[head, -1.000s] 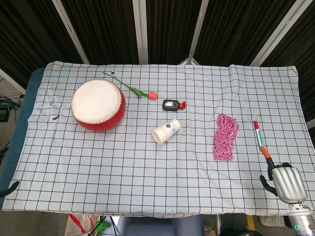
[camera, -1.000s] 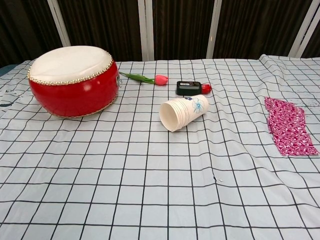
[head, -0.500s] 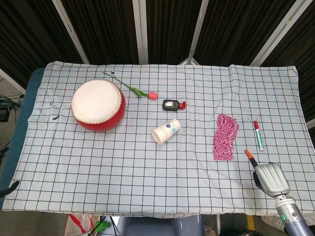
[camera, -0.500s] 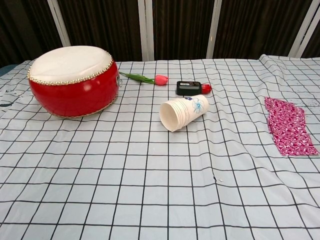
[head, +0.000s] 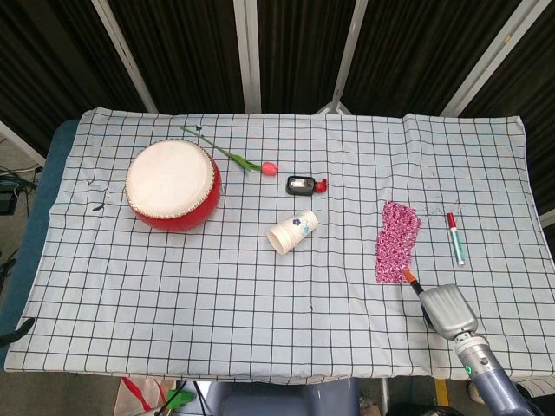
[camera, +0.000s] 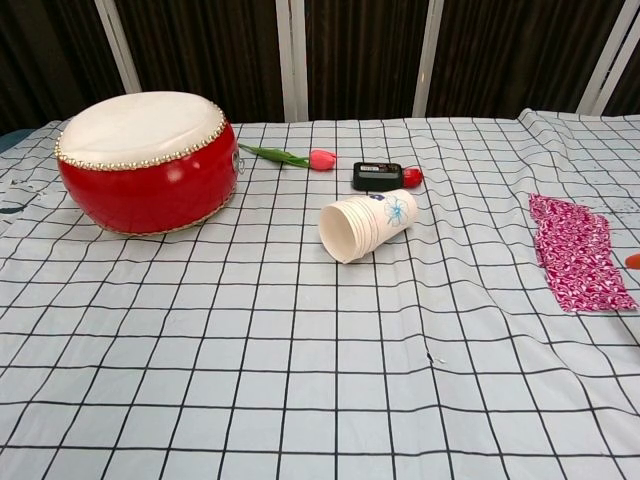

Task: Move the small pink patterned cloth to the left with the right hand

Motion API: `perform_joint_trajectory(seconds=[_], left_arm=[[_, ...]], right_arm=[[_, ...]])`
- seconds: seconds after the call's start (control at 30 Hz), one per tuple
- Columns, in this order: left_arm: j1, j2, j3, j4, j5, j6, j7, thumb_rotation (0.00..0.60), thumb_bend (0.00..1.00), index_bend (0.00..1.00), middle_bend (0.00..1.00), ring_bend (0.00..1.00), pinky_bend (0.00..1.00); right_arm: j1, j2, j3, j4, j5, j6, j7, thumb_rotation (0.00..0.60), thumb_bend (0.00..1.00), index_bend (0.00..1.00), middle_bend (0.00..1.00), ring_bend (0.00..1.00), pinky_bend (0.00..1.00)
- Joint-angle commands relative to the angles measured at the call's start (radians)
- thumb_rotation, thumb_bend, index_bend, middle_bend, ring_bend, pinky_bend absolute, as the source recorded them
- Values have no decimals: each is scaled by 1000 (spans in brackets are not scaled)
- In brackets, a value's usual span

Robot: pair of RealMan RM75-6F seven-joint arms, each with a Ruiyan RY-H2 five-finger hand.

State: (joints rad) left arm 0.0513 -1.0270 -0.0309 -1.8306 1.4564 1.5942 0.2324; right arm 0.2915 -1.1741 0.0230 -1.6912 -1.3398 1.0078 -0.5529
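Reaching toward the cloth (head: 396, 241), right hand (head: 444, 310) at table's 5 o'clock corner.
Cloth lies flat, right of centre, long axis roughly 12-to-6; its near end sits at the hand's 11 o'clock, orange fingertip (head: 408, 276) just beside that corner. Hand seen from the back, so can't tell if fingers are apart or curled; nothing visibly held. Left hand barely visible, just a black fingertip at the head view's lower left edge. Chest view shows only an orange speck at right edge.
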Motion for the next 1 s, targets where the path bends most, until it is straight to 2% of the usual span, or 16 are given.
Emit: perform_joint_trajectory(seconds=[0.03, 0.6, 1.0], left_arm=[[1, 1, -1, 1, -1, 3, -2, 600, 247, 139, 27, 0, 19], [4, 4, -4, 3, -6, 8, -11, 600, 246, 140, 27, 0, 19], [4, 4, -2, 2, -5, 7, -7, 600, 247, 141, 27, 0, 19]], right_arm=[[31, -27, 12, 0, 52, -36, -44, 600, 695, 61, 848, 818, 618], [129, -82, 21, 16, 273, -116, -176, 600, 696, 65, 848, 818, 618], [164, -91, -16, 17, 333, -122, -214, 600, 696, 70, 848, 818, 618]])
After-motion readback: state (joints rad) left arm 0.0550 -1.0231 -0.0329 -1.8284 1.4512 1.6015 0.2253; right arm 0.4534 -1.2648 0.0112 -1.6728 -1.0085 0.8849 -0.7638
